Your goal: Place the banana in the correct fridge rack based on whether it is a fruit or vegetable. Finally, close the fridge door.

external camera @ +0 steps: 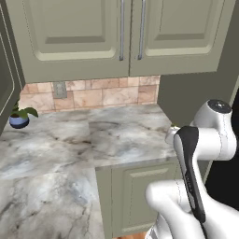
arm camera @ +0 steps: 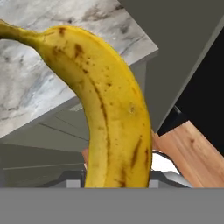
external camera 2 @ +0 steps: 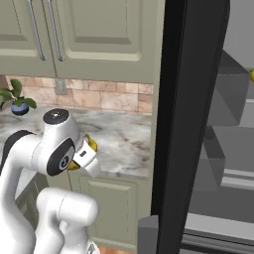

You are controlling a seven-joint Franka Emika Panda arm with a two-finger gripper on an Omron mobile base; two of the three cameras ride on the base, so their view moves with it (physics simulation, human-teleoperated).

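Tool point(external camera 2: 85, 151) is clamped on the banana point(arm camera: 107, 118), lifted off the marble counter point(external camera: 70, 140).

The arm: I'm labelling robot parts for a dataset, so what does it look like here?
The arm has glossy white rounded links, a dark grey strip along one segment and dark round joint caps. The gripper is a boxy white block at its end.

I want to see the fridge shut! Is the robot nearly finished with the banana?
Not yet. Done: the banana is picked up, right in front of the hand camera, above the counter. In hand: carrying it. Left: putting it on a fridge rack, then closing the open fridge door.
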